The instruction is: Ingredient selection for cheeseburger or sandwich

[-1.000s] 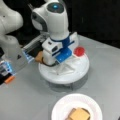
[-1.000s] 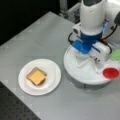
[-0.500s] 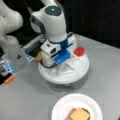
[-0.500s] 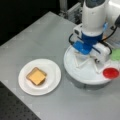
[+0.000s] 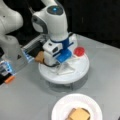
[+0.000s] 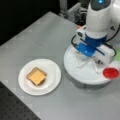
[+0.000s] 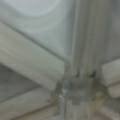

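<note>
White paper plate (image 6: 51, 82) sits near the tabletop's front edge in a front view, well apart from me. On it: a tan toast square (image 6: 36, 76) with yellow cheese square (image 6: 37, 75) on top, roughly at plate centre; same stack (image 5: 79, 114) shows in both front views. Right of that, the white round turntable tray (image 6: 75, 67) with raised white dividers (image 6: 83, 62). My gripper (image 6: 86, 58) is down over the tray's middle, just above or touching the dividers, can't tell which. Can't tell whether the jaws are released or clenched either; wrist view only shows tray dividers (image 7: 37, 67) up close, nothing visibly grasped. Red tomato disc (image 6: 111, 73) lies at the tray's right edge. Another tan-brown toast piece (image 5: 39, 56) sits at the tray's left rim in a front view.
</note>
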Available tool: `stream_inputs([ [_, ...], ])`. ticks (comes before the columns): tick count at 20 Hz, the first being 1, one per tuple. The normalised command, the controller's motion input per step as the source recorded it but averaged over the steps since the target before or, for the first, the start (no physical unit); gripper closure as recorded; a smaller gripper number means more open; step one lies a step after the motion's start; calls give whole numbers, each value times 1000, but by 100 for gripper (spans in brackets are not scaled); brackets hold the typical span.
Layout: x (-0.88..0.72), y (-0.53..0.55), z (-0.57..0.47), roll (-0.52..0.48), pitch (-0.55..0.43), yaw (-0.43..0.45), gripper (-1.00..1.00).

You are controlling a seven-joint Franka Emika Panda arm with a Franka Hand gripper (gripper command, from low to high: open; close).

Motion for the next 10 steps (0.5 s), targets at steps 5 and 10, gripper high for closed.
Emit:
stream_inputs([
  [5,-159,-66,-161,-51,-163,338,-100],
  [10,-191,-100,-138,-51,-130,383,-100],
])
